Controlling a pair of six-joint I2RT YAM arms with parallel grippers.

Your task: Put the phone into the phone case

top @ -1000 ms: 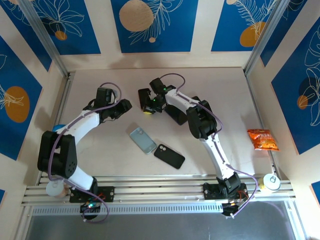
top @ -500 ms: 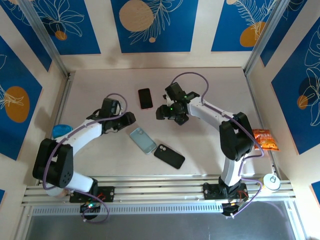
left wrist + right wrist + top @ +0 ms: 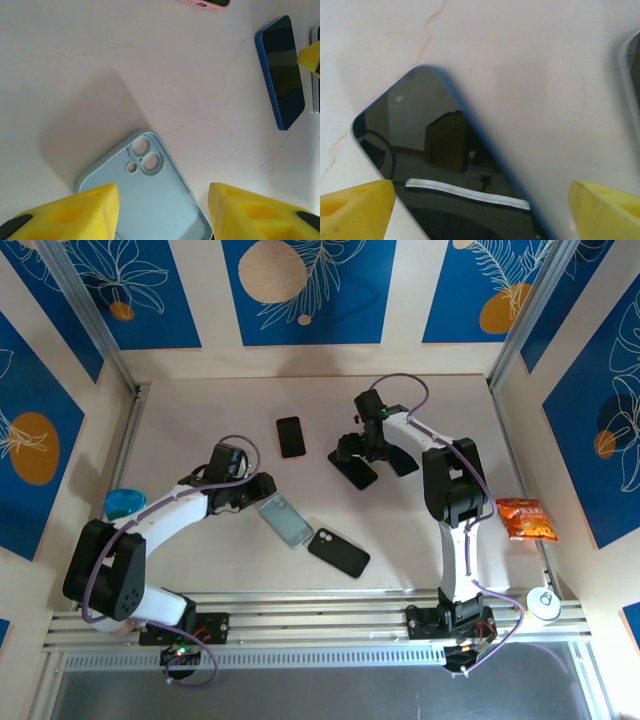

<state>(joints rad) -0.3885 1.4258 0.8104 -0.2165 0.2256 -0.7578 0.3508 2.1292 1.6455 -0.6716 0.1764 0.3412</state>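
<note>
The right gripper [image 3: 480, 200] is spread wide astride the screen-up blue phone [image 3: 420, 125]; the left gripper [image 3: 162, 210], at 8 o'clock, is parted over the pale-blue case [image 3: 145, 192].

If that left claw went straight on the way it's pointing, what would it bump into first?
Most likely the light blue phone case, lying inside-up on the table straight ahead of the left claw; the gap is hard to judge.

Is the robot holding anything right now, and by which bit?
Nothing. The left gripper is open over the light blue case, the right gripper open over the blue phone.
</note>
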